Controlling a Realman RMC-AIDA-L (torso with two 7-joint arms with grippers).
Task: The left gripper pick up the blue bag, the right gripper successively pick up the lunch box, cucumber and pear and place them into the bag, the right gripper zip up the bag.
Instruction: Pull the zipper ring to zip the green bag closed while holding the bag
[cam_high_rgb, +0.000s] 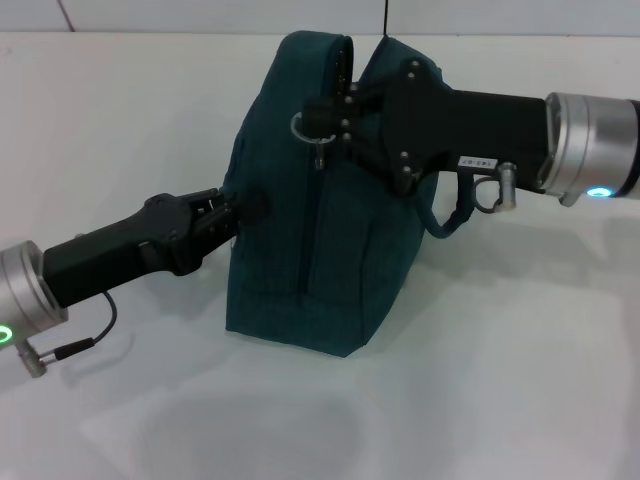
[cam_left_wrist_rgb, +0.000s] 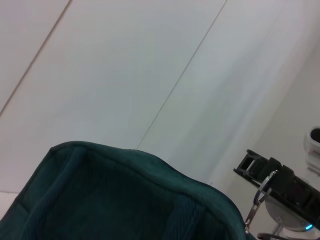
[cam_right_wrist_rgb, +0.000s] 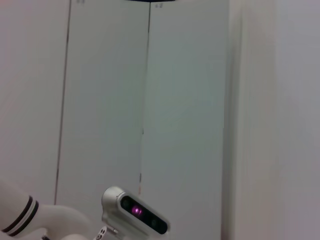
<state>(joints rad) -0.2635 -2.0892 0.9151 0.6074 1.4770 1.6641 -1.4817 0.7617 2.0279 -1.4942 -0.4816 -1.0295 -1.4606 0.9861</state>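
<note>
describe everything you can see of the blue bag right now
The blue bag is dark teal fabric, standing upright on the white table, narrow end toward the camera, with a vertical seam down it. Its top is split open. A silver ring pull sits at the top edge, where the right claw meets it. A loop handle hangs on the far side. The left claw presses against its side.

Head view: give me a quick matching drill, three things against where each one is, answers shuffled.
1. dark teal-blue fabric bag
2. left gripper
3. right gripper
4. silver ring-pull zipper

a. at the bag's left side wall
b. upright on the white table
c. at the bag's top, by the ring
d. near the bag's top edge

Pairs: 1-b, 2-a, 3-c, 4-d
</note>
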